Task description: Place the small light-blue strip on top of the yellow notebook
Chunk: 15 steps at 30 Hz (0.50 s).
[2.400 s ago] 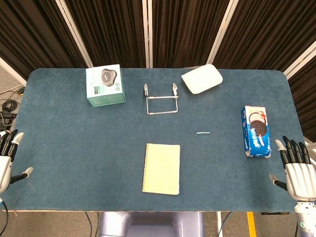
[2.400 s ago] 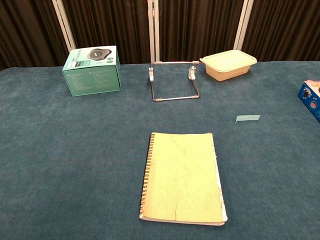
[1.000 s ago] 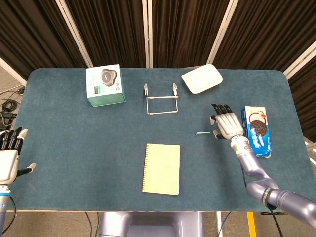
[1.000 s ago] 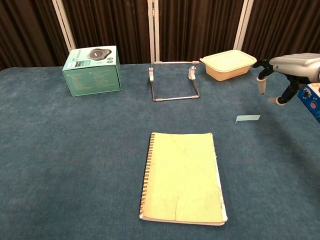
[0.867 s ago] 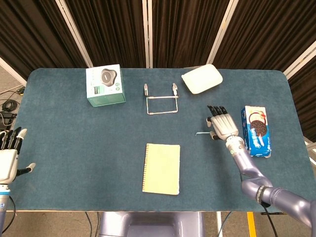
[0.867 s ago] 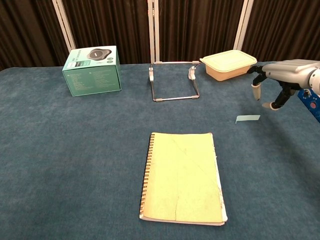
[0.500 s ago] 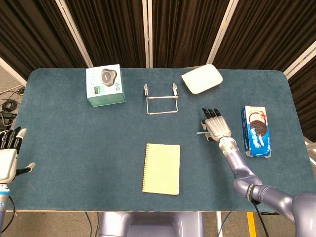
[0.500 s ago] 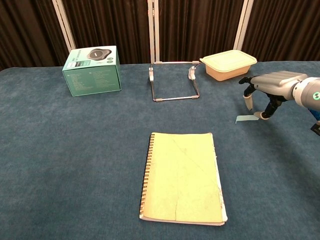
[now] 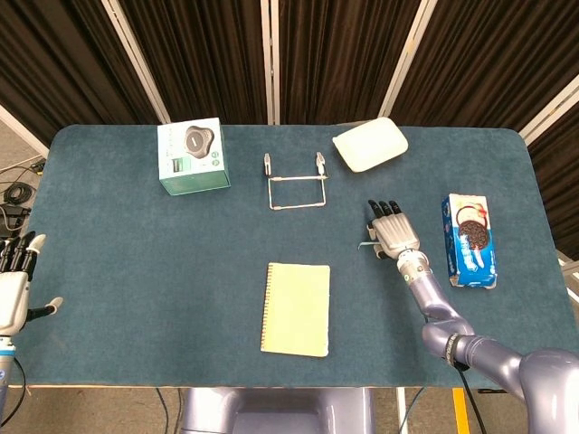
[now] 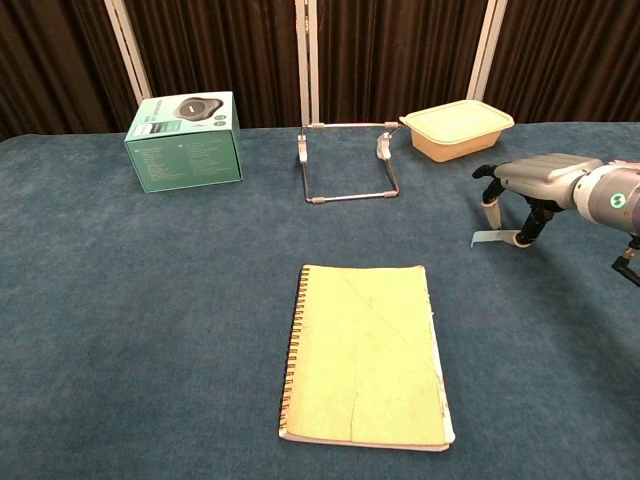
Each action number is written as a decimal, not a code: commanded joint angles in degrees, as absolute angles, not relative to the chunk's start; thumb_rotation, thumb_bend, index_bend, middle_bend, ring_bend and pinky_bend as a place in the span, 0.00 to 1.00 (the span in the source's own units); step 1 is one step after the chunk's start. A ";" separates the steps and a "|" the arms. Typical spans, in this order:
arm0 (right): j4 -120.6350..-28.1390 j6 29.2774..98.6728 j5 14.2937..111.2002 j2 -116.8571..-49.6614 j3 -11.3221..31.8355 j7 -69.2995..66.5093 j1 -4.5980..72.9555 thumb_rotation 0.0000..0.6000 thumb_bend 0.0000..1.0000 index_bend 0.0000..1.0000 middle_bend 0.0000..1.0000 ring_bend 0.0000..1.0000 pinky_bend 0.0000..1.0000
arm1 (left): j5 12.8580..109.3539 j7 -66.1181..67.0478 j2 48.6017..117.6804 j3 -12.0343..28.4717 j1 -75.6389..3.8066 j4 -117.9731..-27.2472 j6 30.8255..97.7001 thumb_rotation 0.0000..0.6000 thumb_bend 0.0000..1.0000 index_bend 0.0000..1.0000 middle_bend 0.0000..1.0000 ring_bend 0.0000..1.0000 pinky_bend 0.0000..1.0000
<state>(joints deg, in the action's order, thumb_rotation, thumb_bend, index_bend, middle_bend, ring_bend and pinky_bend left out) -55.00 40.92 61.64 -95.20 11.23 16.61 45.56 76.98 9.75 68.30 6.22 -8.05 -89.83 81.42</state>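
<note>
The small light-blue strip (image 10: 488, 238) stands on its long edge on the blue table cloth, right of the yellow notebook (image 10: 365, 355). My right hand (image 10: 522, 186) arches over the strip with its fingers apart; its thumb tip touches the strip's right end and a fingertip is just behind the strip's middle. In the head view the right hand (image 9: 392, 231) covers only the strip's right end, and the notebook (image 9: 296, 309) lies near the front edge, its spiral on the left. My left hand (image 9: 11, 291) stays at the table's front left corner, fingers spread, holding nothing.
A teal box (image 9: 193, 155) stands at the back left, a wire stand (image 9: 296, 185) at the back centre, a cream lidded container (image 9: 370, 144) behind the right hand. A blue cookie pack (image 9: 469, 240) lies just right of that hand.
My right hand has come in from the front right corner, moved left past the cookie pack and lowered over the strip. The strip and notebook have not moved.
</note>
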 commanded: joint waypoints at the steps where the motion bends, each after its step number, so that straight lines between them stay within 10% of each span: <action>1: -53.94 40.27 61.38 -95.84 11.03 16.41 45.73 1.00 0.32 0.55 0.00 0.00 0.00 | 76.87 9.72 68.24 6.23 -8.05 -89.92 81.37 1.00 0.00 0.00 0.00 0.00 0.00; 15: -63.14 43.06 64.76 -92.02 10.65 17.00 46.04 1.00 0.43 0.67 0.00 0.00 0.00 | 77.19 7.91 67.21 6.17 -8.14 -90.67 81.13 1.00 0.00 0.00 0.00 0.00 0.00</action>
